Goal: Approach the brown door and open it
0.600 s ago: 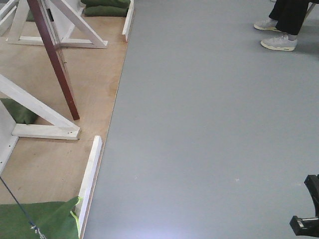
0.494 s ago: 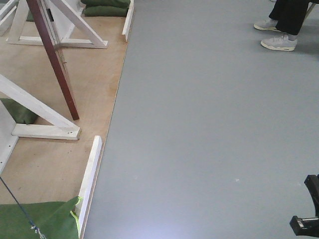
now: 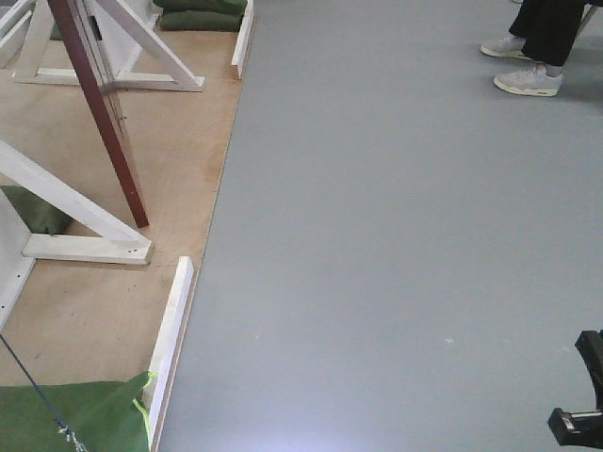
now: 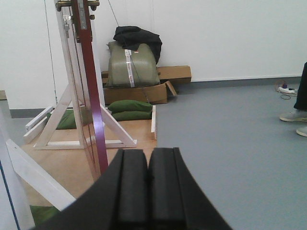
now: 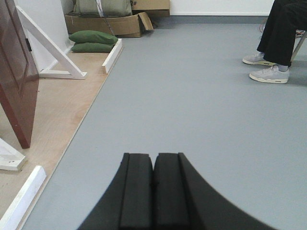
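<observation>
The brown door (image 3: 99, 104) stands on a plywood platform (image 3: 179, 160) at the left, swung ajar from its white frame. It shows edge-on in the left wrist view (image 4: 91, 91), with a brass handle at the top, and as a brown panel at the far left of the right wrist view (image 5: 17, 76). My left gripper (image 4: 147, 158) is shut and empty, a short way back from the door's edge. My right gripper (image 5: 153, 160) is shut and empty over the grey floor, right of the platform.
White diagonal braces (image 3: 75, 212) and a low white rail (image 3: 171, 334) border the platform. Green sandbags (image 3: 71, 414) lie on its corners. Cardboard boxes and a bag (image 4: 134, 72) stand against the far wall. A seated person's legs and shoes (image 3: 528, 75) are at top right.
The view is all but unchanged; the door's top edge sits a touch further left. Both grippers stay shut.
</observation>
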Motion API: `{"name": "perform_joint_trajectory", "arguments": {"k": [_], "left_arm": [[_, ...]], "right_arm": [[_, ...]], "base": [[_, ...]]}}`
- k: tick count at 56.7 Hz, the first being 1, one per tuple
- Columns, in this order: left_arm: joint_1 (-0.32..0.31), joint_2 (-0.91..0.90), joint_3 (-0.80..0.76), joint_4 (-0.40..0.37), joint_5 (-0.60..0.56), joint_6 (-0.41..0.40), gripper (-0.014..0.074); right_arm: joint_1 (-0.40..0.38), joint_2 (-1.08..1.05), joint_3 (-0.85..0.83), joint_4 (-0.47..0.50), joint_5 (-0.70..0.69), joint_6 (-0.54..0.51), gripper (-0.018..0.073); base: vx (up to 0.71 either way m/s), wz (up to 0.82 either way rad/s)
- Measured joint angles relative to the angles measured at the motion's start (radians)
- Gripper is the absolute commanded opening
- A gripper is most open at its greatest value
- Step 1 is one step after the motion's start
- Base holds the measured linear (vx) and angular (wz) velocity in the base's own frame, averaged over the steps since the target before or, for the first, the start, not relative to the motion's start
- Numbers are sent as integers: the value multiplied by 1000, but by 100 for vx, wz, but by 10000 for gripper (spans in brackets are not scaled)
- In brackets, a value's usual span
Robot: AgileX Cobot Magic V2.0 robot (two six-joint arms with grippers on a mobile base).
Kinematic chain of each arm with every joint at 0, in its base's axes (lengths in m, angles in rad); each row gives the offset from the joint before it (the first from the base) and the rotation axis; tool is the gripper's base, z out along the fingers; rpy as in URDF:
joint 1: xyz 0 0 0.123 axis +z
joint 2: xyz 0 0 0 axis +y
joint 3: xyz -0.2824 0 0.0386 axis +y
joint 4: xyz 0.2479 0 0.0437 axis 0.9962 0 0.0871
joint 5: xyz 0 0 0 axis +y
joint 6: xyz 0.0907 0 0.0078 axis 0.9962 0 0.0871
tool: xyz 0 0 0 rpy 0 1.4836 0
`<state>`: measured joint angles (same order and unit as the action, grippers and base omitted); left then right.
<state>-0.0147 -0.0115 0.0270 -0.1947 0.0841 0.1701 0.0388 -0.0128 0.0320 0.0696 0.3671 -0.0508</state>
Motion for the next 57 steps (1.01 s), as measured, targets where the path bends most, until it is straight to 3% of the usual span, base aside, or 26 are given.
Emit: {"name": "perform_joint_trajectory", "arguments": {"k": [27, 57], "left_arm": [[0, 0, 0, 0, 0, 0, 31], [0, 0, 0, 0, 0, 0, 31]], "right_arm": [[0, 0, 0, 0, 0, 0, 0], [0, 0, 0, 0, 0, 0, 0]], "base": [[8, -2], [26, 4]]}}
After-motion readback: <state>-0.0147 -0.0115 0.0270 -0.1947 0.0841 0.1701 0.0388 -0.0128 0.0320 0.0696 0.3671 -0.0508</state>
